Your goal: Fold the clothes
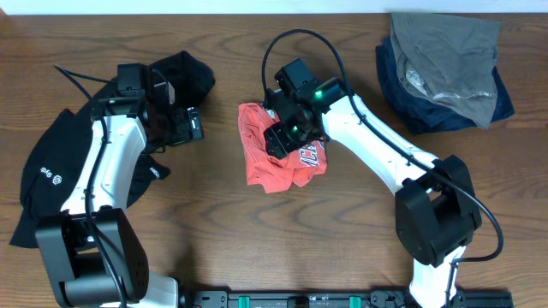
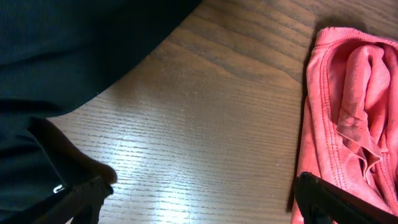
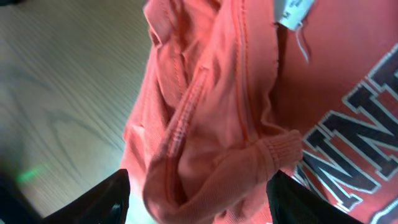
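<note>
Grasping a single hem layer is advised, since the orange-red T-shirt (image 1: 259, 162) lies crumpled at the centre of the bench (image 1: 257, 257). The right gripper (image 1: 287, 137) is set apart, straddling a bunched seam, not yet clamped. The left gripper (image 1: 190, 127) is likewise apart and empty, at the edge of the black top (image 1: 47, 175). A grey-and-navy pile (image 1: 445, 73) lies well apart at the far corner and obstructs nothing.
</note>
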`<state>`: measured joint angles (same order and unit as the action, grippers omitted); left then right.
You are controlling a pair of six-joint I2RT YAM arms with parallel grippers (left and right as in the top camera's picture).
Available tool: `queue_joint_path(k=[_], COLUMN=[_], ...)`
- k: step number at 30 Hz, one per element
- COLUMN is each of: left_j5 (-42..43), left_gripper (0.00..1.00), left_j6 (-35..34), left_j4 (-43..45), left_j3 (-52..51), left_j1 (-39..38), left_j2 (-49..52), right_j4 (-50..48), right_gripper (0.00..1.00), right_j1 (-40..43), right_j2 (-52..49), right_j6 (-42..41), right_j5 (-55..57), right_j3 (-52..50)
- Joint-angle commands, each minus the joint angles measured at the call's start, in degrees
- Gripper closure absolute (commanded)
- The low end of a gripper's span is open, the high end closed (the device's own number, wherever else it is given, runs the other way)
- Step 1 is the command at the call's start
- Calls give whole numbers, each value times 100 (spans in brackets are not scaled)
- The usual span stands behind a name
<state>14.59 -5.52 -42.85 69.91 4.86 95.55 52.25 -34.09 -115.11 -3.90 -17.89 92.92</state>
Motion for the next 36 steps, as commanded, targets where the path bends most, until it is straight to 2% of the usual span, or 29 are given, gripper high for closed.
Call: queue_joint_path(k=[1, 4, 7, 10, 13, 28, 34, 35, 36], left_j5=[-76, -76, -76, -76, -76, -157, -225, -225, -225], left_gripper=[2, 2, 2, 2, 2, 2, 2, 2, 2], left_j6=[101, 101, 101, 98, 101, 254, 254, 254, 254], left_j4=[-24, -24, -26, -28, -42, -44, -39, -42, -39], left_j3=[114, 114, 114, 114, 114, 44, 44, 44, 44], left_j1=[22, 22, 22, 22, 22, 22, 22, 22, 22], left_j2=[-125, -125, -125, -125, -125, -125, -125, -125, -125], right_j4=[-44, -48, -96, -125, -90, 791, 809, 807, 822], right_gripper=[32, 43, 59, 82, 99, 99, 99, 80, 50], right_j1=[-55, -83, -138, -201, -271, -859, -1182, -1209, -1207], right_j2=[-31, -33, -33, -33, -33, -33, -33, -33, -33], right_j6=[-52, -52, -55, -79, -79, 129, 146, 149, 175], right_j5=[-188, -186, -188, -188, -186, -164, -160, -157, -144], right_j3=[2, 0, 0, 0, 0, 0, 0, 0, 0])
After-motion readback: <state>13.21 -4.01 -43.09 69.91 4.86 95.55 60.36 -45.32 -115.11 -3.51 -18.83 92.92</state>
